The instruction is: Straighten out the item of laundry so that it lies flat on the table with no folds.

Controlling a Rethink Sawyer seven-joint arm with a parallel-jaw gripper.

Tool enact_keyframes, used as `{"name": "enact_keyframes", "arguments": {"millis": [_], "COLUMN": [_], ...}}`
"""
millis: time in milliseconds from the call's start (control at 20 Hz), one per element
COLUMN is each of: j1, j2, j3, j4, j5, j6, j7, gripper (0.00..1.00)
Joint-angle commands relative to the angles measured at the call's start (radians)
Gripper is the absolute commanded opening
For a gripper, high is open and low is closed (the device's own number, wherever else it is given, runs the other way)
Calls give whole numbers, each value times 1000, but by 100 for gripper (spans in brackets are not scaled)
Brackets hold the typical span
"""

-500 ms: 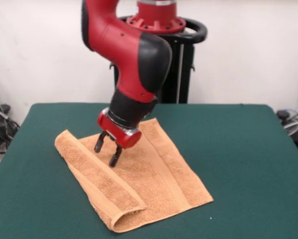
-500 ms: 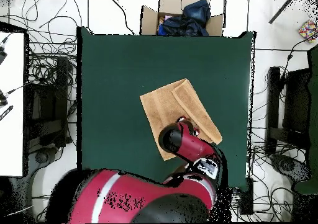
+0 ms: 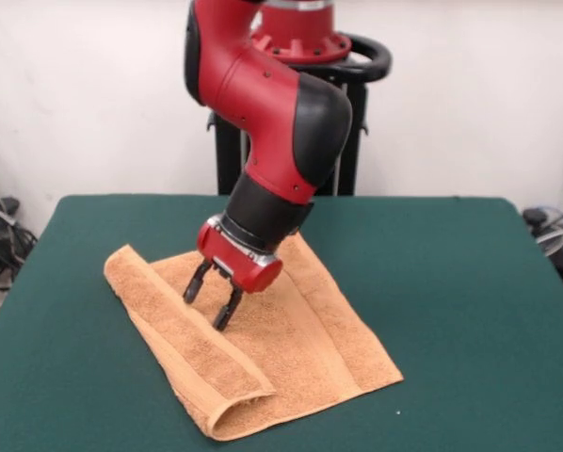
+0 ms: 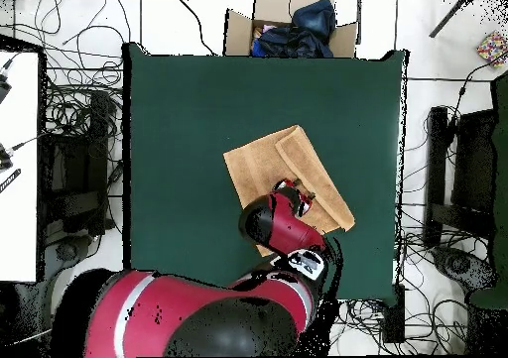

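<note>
The orange-tan towel (image 3: 263,339) lies on the green table (image 3: 451,311), left of the middle in the front view. Its left edge is folded over into a long flap (image 3: 183,330) that runs from the far left corner to the near edge. My gripper (image 3: 212,299) hangs from the red arm just above the towel, beside the inner edge of the flap. Its two black fingers are spread apart and hold nothing. In the overhead view the towel (image 4: 263,166) shows with the folded strip (image 4: 316,176) on its right side, and the gripper (image 4: 301,196) is partly hidden by the arm.
The robot pedestal (image 3: 305,47) stands behind the table's far edge. In the overhead view a cardboard box with dark items (image 4: 293,32) sits beyond the table's top edge, and cables lie on the floor on both sides.
</note>
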Motion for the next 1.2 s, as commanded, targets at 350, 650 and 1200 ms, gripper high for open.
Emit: {"name": "enact_keyframes", "arguments": {"millis": [350, 650, 1200], "j1": [-118, -131, -22], "j2": [35, 34, 87], "j3": [134, 148, 25], "j4": [28, 35, 9], "j5": [-40, -48, 89], "j6": [-86, -97, -212], "j7": [228, 231, 228], "gripper": [100, 100, 100]}}
